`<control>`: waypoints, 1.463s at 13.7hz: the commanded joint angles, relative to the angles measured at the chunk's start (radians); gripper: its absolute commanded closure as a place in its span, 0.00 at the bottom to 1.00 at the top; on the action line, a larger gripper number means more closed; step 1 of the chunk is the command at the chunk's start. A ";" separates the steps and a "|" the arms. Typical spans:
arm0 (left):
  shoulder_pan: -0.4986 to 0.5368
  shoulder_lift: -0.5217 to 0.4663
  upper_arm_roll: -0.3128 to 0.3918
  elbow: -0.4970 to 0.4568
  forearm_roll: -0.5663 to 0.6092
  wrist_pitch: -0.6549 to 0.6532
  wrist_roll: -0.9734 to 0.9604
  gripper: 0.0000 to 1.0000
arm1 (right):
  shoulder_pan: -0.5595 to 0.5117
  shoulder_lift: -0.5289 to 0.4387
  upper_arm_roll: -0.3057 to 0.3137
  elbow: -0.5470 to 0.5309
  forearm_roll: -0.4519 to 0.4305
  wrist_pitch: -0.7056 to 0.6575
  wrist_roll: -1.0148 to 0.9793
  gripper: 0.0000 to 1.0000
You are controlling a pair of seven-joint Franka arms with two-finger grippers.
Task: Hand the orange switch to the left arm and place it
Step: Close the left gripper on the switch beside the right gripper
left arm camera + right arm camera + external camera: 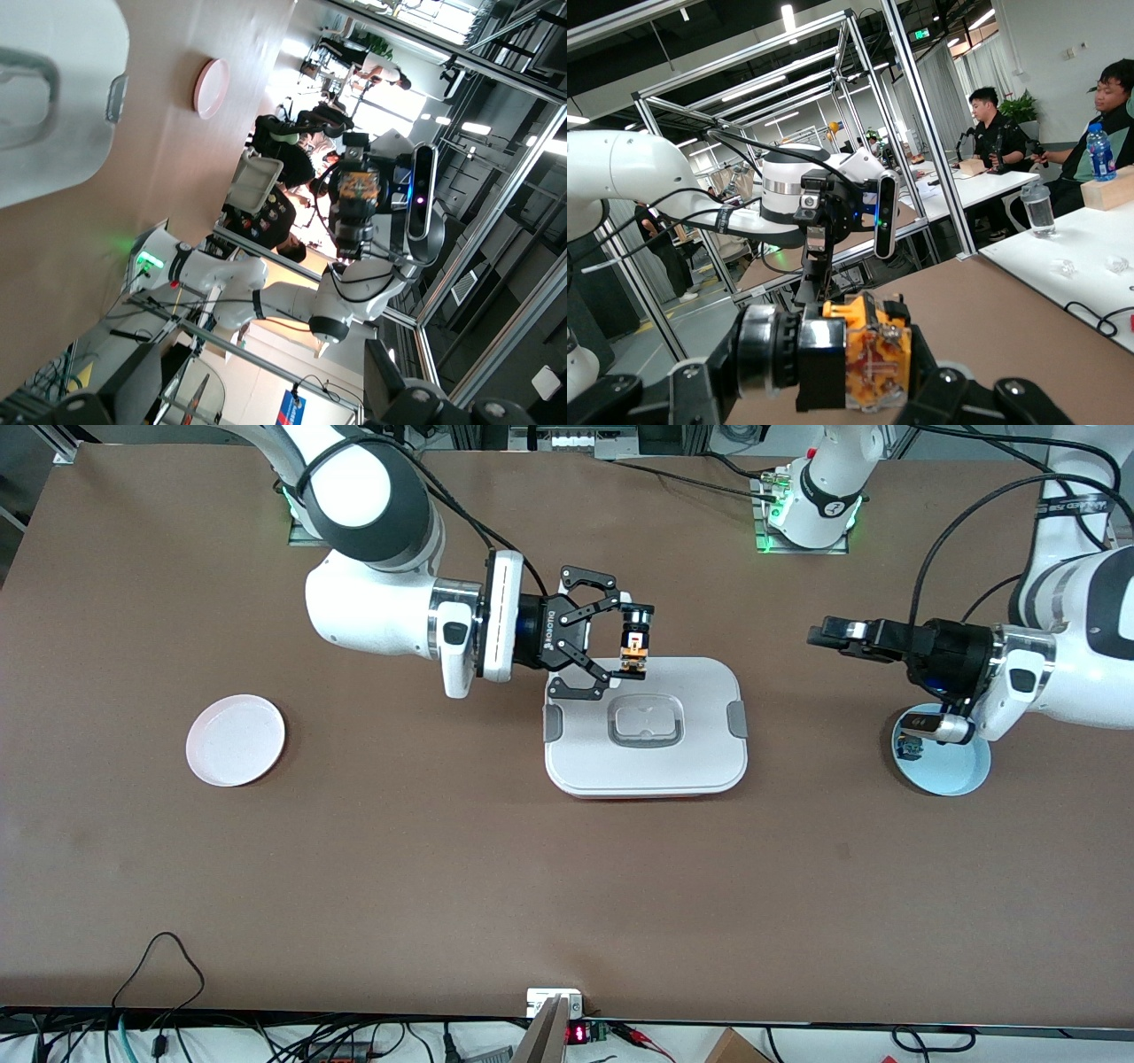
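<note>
Front view shows your right gripper (634, 657) clamped on the orange switch (634, 651), held in the air over the white box's (647, 766) edge nearest the robot bases. Your left gripper (819, 636), fingers spread wide and empty, hovers above the table (443, 850) near the blue plate (952, 771).

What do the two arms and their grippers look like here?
Both arms are white with dark grey joint bands, on bases lit green. The right arm has a white camera bar at its wrist and a black cable along it. The right gripper is an open black linkage frame with white lettering on its body. The left arm trails black cables; the left gripper is black and slim.
</note>
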 commanded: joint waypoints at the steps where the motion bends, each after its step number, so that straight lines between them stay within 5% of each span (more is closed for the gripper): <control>1: 0.003 -0.018 -0.070 -0.020 -0.050 0.101 0.168 0.00 | 0.009 0.023 -0.008 0.034 0.032 0.017 -0.095 0.83; 7: 0.000 -0.001 -0.238 -0.005 -0.128 0.334 0.175 0.00 | 0.037 0.029 -0.008 0.033 0.103 0.020 -0.138 0.83; 13: -0.060 0.002 -0.284 0.001 -0.168 0.486 0.127 0.02 | 0.057 0.029 -0.009 0.031 0.138 0.021 -0.157 0.83; 15: -0.064 -0.004 -0.285 -0.008 -0.169 0.486 0.123 0.08 | 0.057 0.029 -0.009 0.031 0.140 0.021 -0.157 0.83; 18: -0.063 -0.008 -0.285 -0.011 -0.165 0.477 0.068 0.33 | 0.057 0.030 -0.009 0.028 0.138 0.021 -0.169 0.83; 20: -0.063 -0.011 -0.285 -0.011 -0.165 0.474 0.064 0.36 | 0.057 0.029 -0.009 0.028 0.138 0.021 -0.174 0.83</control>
